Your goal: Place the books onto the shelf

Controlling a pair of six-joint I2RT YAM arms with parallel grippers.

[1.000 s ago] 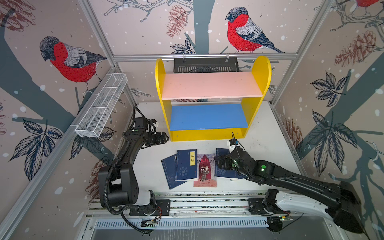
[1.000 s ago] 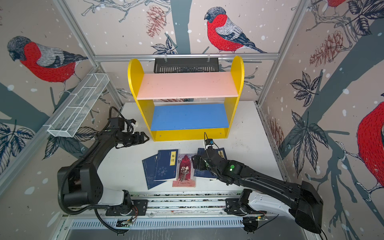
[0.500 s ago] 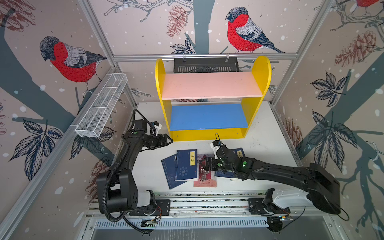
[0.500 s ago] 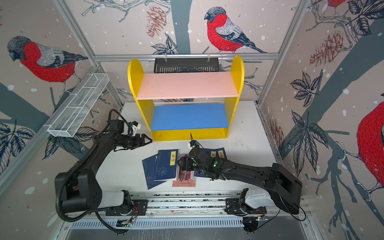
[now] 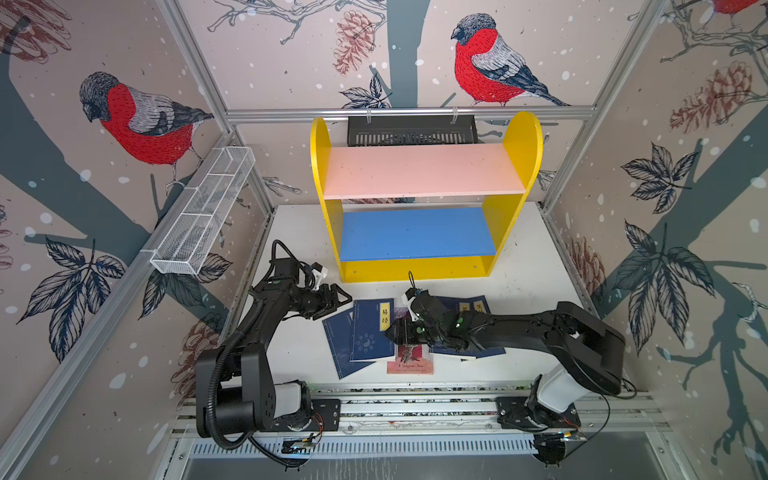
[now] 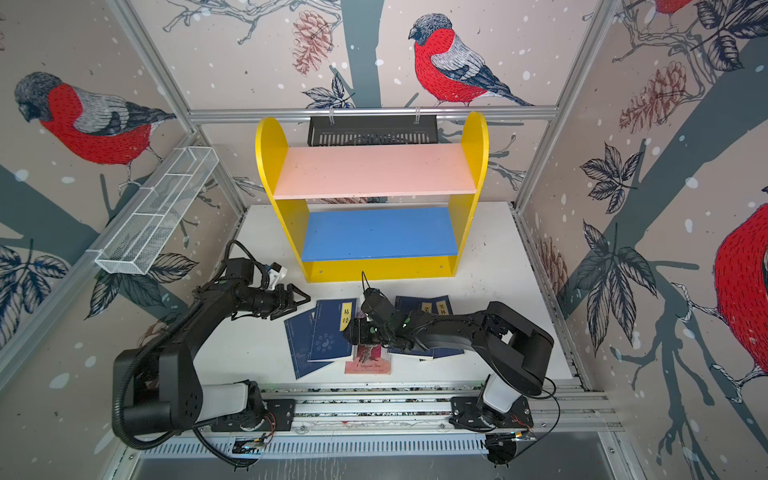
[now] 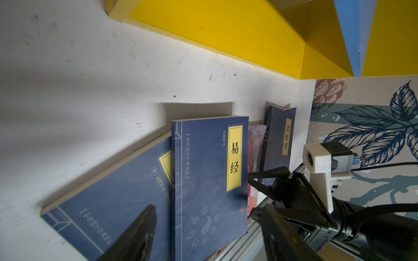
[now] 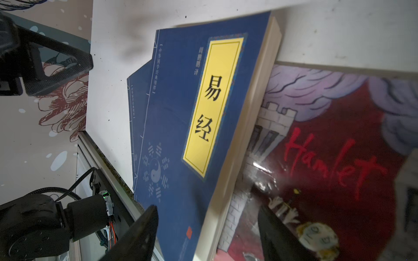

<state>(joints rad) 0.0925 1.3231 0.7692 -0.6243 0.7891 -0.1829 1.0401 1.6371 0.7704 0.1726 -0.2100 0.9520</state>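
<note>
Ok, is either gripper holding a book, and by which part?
Nothing is held. The left gripper is open beside the books; the right gripper straddles the page edge of the navy book, jaws open.

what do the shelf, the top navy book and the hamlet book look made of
The shelf looks like painted wood or fibreboard with a matte finish. A pale, bare-looking edge shows along its yellow base in the left wrist view.
The top navy book is paper with a matte soft cover, and its cream page edges show.
The Hamlet book is paper with a glossy cover that catches glare.

Overhead pair; wrist close-ups, shared books (image 7: 208, 180)
</note>
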